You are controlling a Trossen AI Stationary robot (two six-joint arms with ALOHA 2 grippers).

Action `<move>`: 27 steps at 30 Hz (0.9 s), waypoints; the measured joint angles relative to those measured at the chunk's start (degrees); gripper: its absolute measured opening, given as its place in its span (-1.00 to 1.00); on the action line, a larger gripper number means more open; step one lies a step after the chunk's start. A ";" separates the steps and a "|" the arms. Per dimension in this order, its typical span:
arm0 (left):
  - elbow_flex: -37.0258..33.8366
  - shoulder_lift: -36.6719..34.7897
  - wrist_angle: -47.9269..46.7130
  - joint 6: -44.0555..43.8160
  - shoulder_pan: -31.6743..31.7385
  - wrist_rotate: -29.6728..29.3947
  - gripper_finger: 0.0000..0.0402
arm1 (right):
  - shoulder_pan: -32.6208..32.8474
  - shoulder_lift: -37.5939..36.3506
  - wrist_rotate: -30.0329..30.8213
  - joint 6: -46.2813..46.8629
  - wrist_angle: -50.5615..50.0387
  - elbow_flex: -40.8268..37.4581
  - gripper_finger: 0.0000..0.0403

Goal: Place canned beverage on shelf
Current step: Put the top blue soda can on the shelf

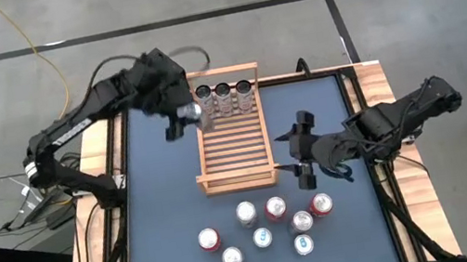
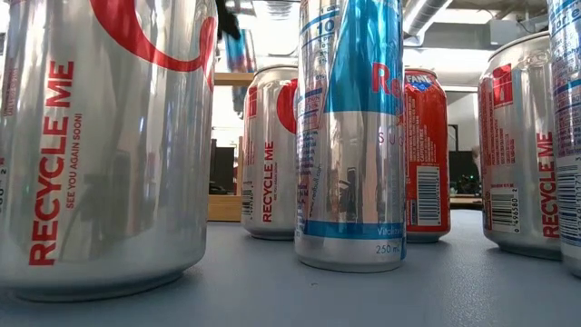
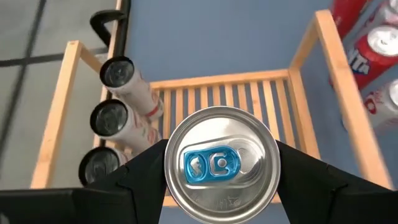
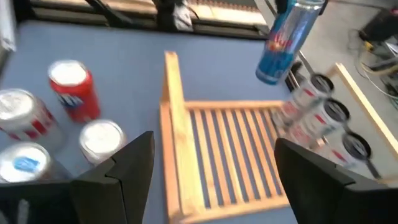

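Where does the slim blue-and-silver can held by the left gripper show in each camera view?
High view: slim blue-and-silver can in the left gripper, over the light-wood slatted shelf's left rail.
Low view: blue can high in the background.
Left wrist view: can top at bottom centre, between the fingers.
Right wrist view: can hanging tilted over the shelf.
Shared landmark: three cans in a row on the shelf.

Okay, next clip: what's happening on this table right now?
The left gripper holds a blue-tabbed can in the air over the wooden shelf, where three cans already stand in a row at the far end. The right gripper waits open just beside the shelf, holding nothing. Eight more cans stand on the table's near side.
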 joint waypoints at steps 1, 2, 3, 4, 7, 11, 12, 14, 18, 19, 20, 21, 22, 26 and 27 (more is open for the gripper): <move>-1.48 0.12 1.44 1.23 2.44 3.29 0.18 | 0.00 0.02 0.34 0.34 -1.13 -0.01 0.50; -3.00 0.14 2.40 2.48 4.47 5.51 0.18 | 0.00 0.06 0.44 0.51 -1.95 -0.05 0.50; -4.47 0.14 2.95 3.44 6.08 6.47 0.18 | 0.00 0.17 0.46 0.51 -2.03 -0.05 0.50; -5.96 0.14 3.18 4.40 7.41 6.92 0.18 | 0.00 0.29 0.46 0.51 -1.72 -0.07 0.50; -8.81 0.65 4.89 8.42 10.16 8.15 0.18 | 0.00 0.46 0.44 0.76 -1.91 -0.07 0.50; -9.60 2.27 4.69 12.98 11.68 12.30 0.18 | 0.00 0.44 0.46 3.11 -1.81 -0.07 0.50; -9.60 2.99 4.69 14.14 11.65 12.97 0.18 | 0.00 0.46 0.44 3.91 -1.79 -0.07 0.50; -9.65 4.60 4.57 16.00 11.57 14.08 0.18 | 0.00 0.72 0.46 5.30 -1.75 -0.07 0.50; -9.65 7.95 4.50 16.99 10.95 14.26 0.18 | 0.33 1.44 0.48 6.84 -1.25 -0.07 0.50; -9.65 8.93 4.49 17.29 10.92 13.26 0.18 | 0.34 1.82 0.50 6.95 -0.78 -0.07 0.50; -9.65 9.80 4.48 17.86 10.90 12.13 0.18 | 0.44 2.05 0.52 7.00 -0.79 -0.07 0.50; -9.65 10.57 4.43 18.52 10.90 11.05 0.18 | 0.76 2.24 0.46 7.20 -1.12 -0.12 0.50; -9.65 11.27 4.43 19.17 11.01 10.09 0.18 | 0.99 2.58 0.46 7.34 -1.20 -0.13 0.50; -9.65 13.20 4.71 20.19 11.87 9.61 0.18 | 1.32 3.91 0.96 7.32 -2.10 -0.17 0.50; -9.65 13.56 5.04 20.17 12.01 9.95 0.18 | 1.45 4.56 1.06 7.34 -2.11 -0.19 0.50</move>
